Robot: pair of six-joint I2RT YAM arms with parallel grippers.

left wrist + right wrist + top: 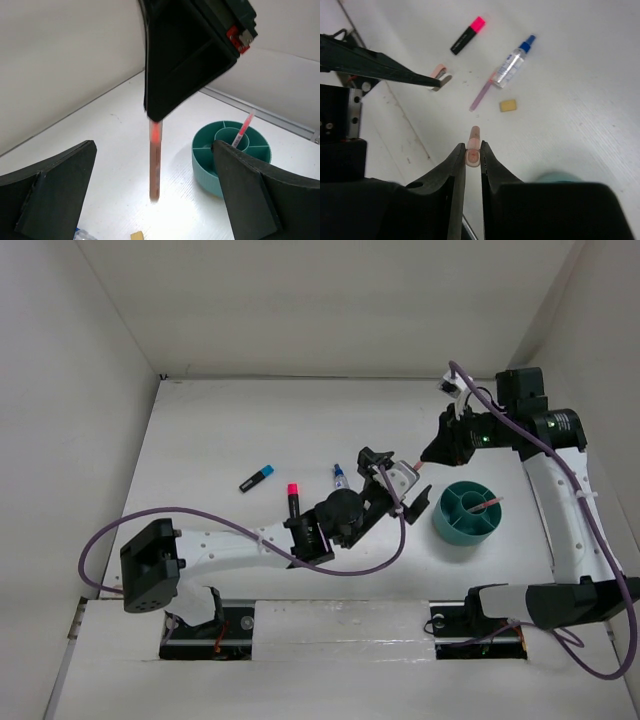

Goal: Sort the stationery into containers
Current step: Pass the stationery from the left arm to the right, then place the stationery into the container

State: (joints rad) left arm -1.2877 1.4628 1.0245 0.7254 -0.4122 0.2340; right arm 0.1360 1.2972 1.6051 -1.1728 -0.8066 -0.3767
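The right claw (472, 150) is clamped narrow on a thin pink-orange plastic pen (474, 132), which projects untouched between the wide-spread fingers of the left claw (152, 150). This looks like a handover. The round teal plastic organiser cup (202, 167) stands just beyond.

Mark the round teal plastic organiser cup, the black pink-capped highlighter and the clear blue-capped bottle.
round teal plastic organiser cup (446, 534): top external view, outer wall.
black pink-capped highlighter (465, 37): right wrist view, barrel middle.
clear blue-capped bottle (510, 64): right wrist view, body middle.
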